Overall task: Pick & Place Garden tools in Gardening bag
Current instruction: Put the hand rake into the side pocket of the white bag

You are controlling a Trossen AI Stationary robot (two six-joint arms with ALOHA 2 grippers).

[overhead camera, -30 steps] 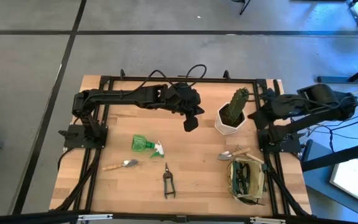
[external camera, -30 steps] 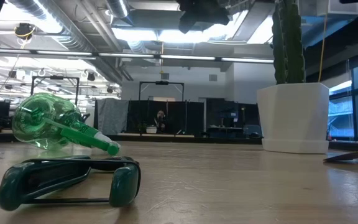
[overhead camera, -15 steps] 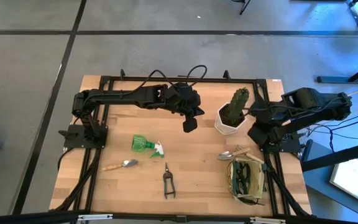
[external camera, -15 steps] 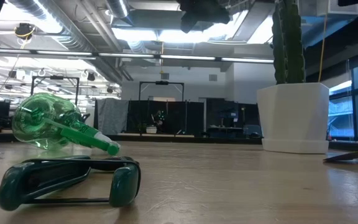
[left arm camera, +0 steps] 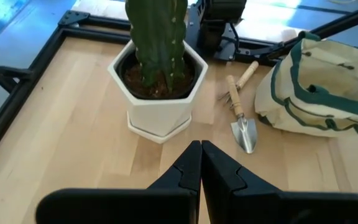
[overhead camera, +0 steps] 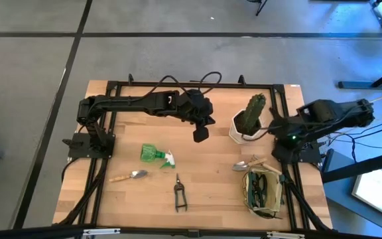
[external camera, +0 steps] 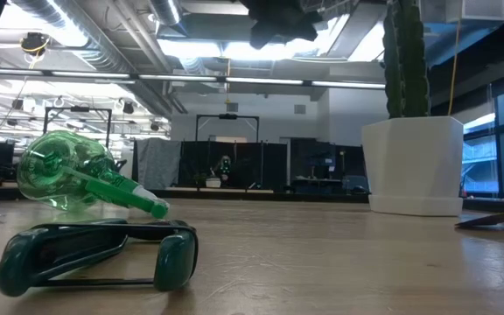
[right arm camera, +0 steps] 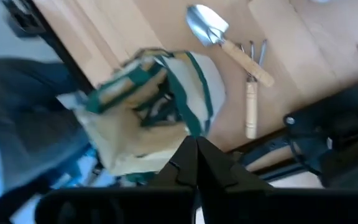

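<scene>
We find the left gripper [overhead camera: 201,133] pressed shut and holding nothing, hanging above the middle of the counter [overhead camera: 211,189] just beside the cactus in its white pot [overhead camera: 249,119]; in its wrist view the two dark fingers [left arm camera: 201,163] meet point to point. The right gripper [right arm camera: 194,155] is likewise closed and empty, held over the counter's right edge above the bag. The gardening bag [overhead camera: 264,190] sits near the front right corner, and we can make out dark tool handles inside it, so we judge part of the job done, though we cannot count what it holds. Still lying out are a wooden-handled trowel [overhead camera: 249,164] with a small fork [right arm camera: 252,93] just beside the bag, the green spray bottle [overhead camera: 156,154] left of centre, a second trowel [overhead camera: 130,176] near the front left, and a pair of black pruning shears [overhead camera: 179,193] at the front middle. By our reckoning several tools remain before the task is finished.
</scene>
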